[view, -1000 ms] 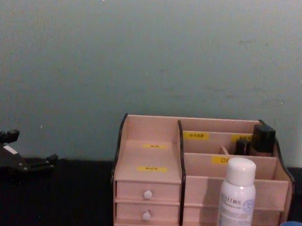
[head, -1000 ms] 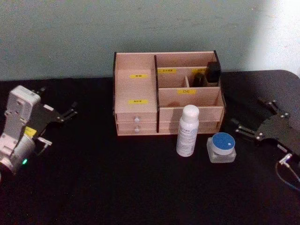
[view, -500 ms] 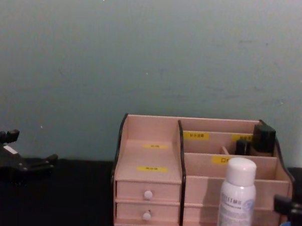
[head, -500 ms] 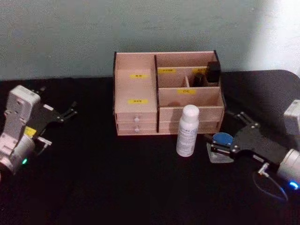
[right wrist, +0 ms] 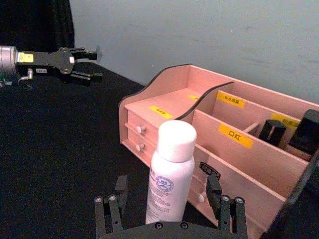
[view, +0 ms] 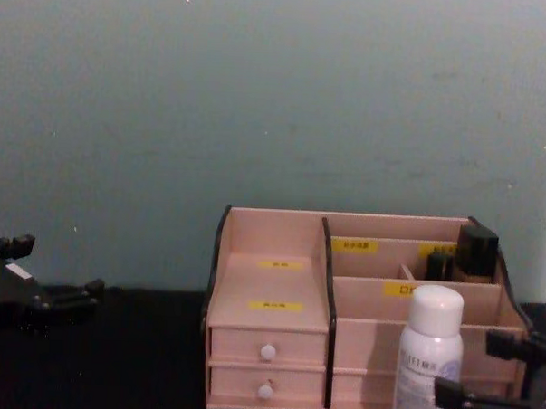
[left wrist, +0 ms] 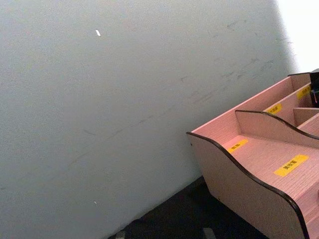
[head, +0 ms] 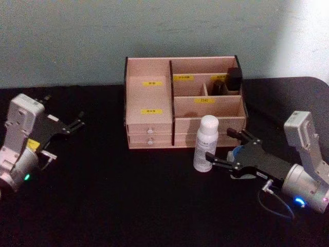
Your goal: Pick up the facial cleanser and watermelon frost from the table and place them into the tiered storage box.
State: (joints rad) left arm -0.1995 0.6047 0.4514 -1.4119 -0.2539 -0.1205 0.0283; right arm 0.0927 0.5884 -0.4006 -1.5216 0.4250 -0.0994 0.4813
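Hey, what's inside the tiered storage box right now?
Two dark bottles stand in the tiered storage box's rear right compartment. The shut drawers hide their contents.

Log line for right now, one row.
right tool: open, beside facial cleanser, no grip | left tool: open, parked left | watermelon frost: partly covered by right tool

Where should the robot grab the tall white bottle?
Probably around its straight middle, below the rounded cap, coming from the robot's right. The facial cleanser stands upright and round, the tiered storage box sits close behind, and the open right gripper faces it from that side.
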